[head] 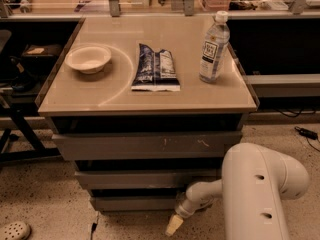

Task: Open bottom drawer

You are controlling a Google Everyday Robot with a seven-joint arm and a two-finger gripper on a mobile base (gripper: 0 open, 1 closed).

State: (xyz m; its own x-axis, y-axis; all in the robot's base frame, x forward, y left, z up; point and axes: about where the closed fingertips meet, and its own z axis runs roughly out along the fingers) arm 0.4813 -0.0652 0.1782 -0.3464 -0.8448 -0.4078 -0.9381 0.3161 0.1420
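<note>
Glossy white arm [260, 194]: fat rounded link, two small dark holes down its side. Slim white forearm [202, 193] with ribbed collar just behind the gripper [174, 225], which sits at its lower-left end, cream-yellow and tapered.

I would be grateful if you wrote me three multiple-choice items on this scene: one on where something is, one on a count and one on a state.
1. Where is the gripper?
A. High, at the view's top edge.
B. Low, in front of the bottom drawer, near the floor.
C. At the far left edge.

2. How many grey drawer fronts show?
A. Two.
B. Four.
C. Three.

3. How does the water bottle stand?
A. Upright, capped.
B. On its side.
C. Upright, uncapped.

Answers: 1 B, it sits just below the drawer's right half. 2 C, three stacked fronts show. 3 A, its white cap is on top.
</note>
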